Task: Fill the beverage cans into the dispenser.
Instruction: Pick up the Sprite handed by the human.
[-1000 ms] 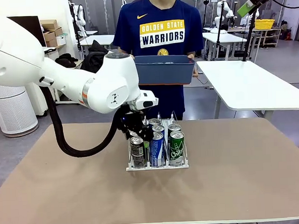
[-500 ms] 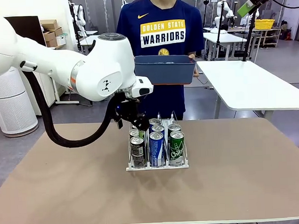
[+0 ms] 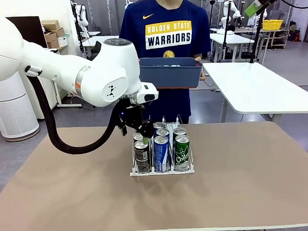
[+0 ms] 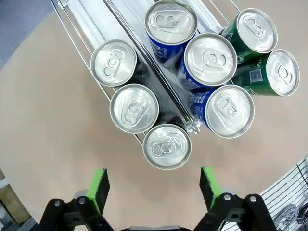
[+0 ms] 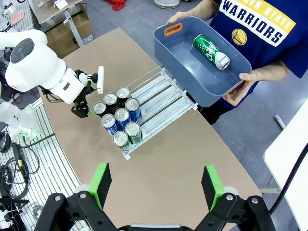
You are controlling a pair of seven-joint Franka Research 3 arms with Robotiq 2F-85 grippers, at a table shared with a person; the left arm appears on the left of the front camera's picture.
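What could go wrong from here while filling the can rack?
The open left end effector hovers close above the black cans; a sideways swing could topple one. The green can lies loose in the person's bin; it may roll when grasped.

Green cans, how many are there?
3. One green can stands at the front of an outer lane of the dispenser, a second right behind it. The third lies in the blue-grey bin the person holds. None seems hidden.
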